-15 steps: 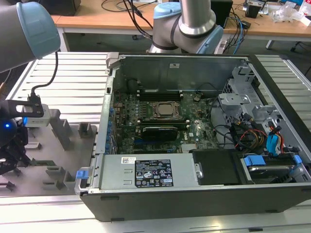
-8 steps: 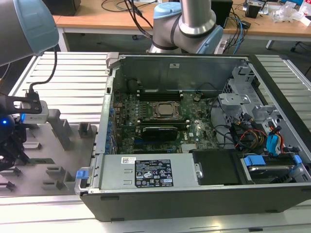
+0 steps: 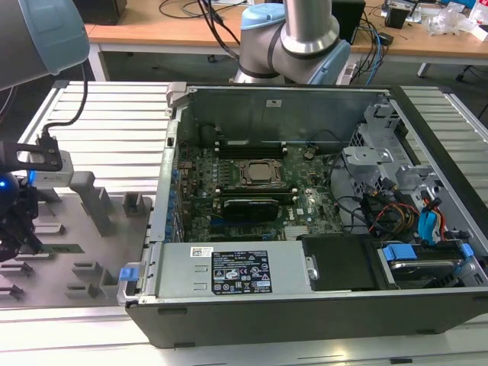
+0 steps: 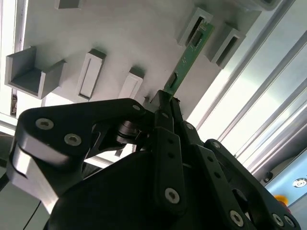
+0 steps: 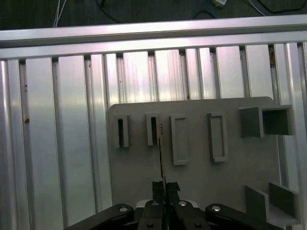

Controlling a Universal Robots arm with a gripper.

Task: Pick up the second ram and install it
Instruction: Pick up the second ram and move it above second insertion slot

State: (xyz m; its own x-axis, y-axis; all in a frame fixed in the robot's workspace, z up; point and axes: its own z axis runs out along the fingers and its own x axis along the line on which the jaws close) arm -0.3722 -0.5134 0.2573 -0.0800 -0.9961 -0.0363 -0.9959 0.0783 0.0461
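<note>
we are looking at a slatted aluminium counter (image 3: 114,122) that is carrying an open computer case (image 3: 290,320) on the exterior view's right, with its motherboard (image 3: 252,194) lying exposed inside. at the exterior view's left, beside the case, a grey fixture (image 3: 107,244) with upright slotted blocks is sitting flat on the slats, and the arm (image 3: 38,30) is reaching down over it. in the second wrist view the black jaws are pressing together on the near end of the second ram (image 4: 188,55), clamping it, while the far end of that thin green stick is reaching to one slotted block. in the first wrist view we are seeing the second ram (image 5: 160,153) edge-on, running from the jaws to one slotted block.
</note>
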